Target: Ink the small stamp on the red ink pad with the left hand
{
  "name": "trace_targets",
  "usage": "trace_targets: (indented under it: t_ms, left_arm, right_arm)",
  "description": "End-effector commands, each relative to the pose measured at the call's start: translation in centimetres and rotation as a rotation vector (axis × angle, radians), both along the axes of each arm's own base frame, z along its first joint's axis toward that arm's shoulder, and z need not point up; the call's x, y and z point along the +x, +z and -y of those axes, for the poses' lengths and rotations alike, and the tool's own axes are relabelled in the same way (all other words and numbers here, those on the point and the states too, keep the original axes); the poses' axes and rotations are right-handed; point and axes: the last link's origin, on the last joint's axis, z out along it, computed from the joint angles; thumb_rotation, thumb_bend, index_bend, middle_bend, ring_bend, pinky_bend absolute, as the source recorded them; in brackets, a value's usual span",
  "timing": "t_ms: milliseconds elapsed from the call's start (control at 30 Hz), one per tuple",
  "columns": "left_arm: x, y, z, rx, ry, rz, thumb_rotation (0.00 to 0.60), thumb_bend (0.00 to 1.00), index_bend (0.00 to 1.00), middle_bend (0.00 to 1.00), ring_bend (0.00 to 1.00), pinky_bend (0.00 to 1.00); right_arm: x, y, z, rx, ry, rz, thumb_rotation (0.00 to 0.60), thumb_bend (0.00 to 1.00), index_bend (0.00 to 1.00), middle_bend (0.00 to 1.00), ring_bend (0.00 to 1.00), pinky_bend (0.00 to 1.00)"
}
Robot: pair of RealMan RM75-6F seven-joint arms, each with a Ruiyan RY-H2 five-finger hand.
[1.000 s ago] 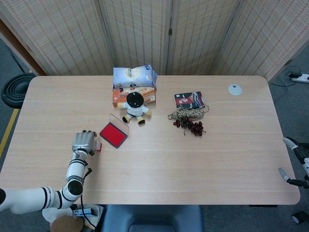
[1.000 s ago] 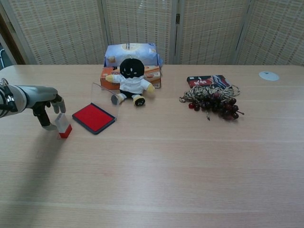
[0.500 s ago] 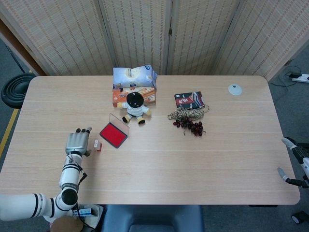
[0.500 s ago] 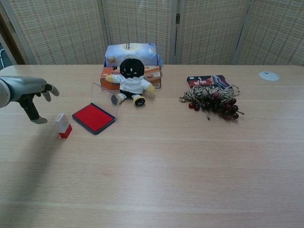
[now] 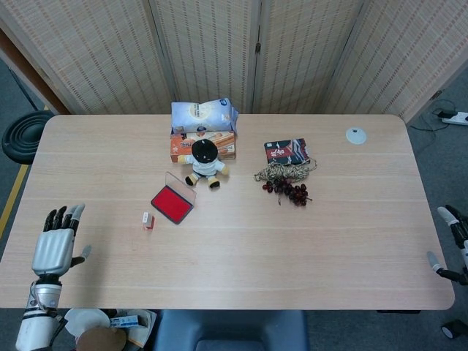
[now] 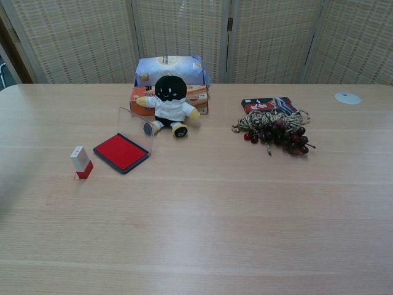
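The small stamp (image 5: 148,220) (image 6: 81,162), white on top with a red base, stands upright on the table just left of the red ink pad (image 5: 172,203) (image 6: 121,152), whose clear lid is raised. My left hand (image 5: 55,241) hovers at the table's front left corner with its fingers spread, holding nothing, well away from the stamp. It is out of the chest view. Only some fingers of my right hand (image 5: 450,245) show at the far right edge of the head view, off the table.
A black-headed doll (image 5: 205,161) sits behind the pad, in front of a snack box (image 5: 221,145) and a blue-white bag (image 5: 204,115). A dark packet (image 5: 287,151), a rope coil with dark grapes (image 5: 287,183) and a small white disc (image 5: 355,135) lie to the right.
My left hand has let go of the stamp and drawn back toward the front left corner, leaving the chest view. The stamp stays standing beside the pad.
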Motion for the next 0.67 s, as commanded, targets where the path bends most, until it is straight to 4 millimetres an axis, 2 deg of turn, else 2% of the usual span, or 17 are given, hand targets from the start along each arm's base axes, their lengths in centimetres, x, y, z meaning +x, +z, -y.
trace_targets:
  t_ms: [33, 133, 200, 367, 667]
  left_arm:
    - [-3.5, 2.6, 3.9, 0.036, 0.0, -0.003, 0.6, 0.3, 0.0, 0.0, 0.0, 0.0]
    - [-4.2, 3.8, 4.9, 0.061, 0.002, 0.019, 0.6, 0.3, 0.0, 0.0, 0.0, 0.0]
    - [-3.6, 4.7, 5.1, 0.086, -0.054, 0.011, 0.6, 0.3, 0.0, 0.0, 0.0, 0.0]
    - [-3.9, 5.4, 5.5, 0.092, -0.051, 0.018, 0.6, 0.3, 0.0, 0.0, 0.0, 0.0]
    - [-3.9, 4.4, 4.5, 0.026, -0.031, -0.001, 0.6, 0.3, 0.0, 0.0, 0.0, 0.0]
  right_arm:
    - [1.2, -1.4, -0.4, -0.047, -0.026, -0.087, 0.6, 0.39, 0.02, 0.0, 0.0, 0.0]
    - [2.1, -2.2, -0.9, -0.065, -0.018, -0.133, 0.6, 0.39, 0.02, 0.0, 0.0, 0.0]
    - [2.5, -2.4, -1.1, -0.081, -0.018, -0.154, 0.6, 0.39, 0.02, 0.0, 0.0, 0.0]
    - [2.9, -2.5, -1.5, -0.125, -0.031, -0.193, 0.6, 0.39, 0.02, 0.0, 0.0, 0.0]
    - [3.0, -1.9, -2.3, -0.153, -0.025, -0.193, 0.6, 0.39, 0.02, 0.0, 0.0, 0.0]
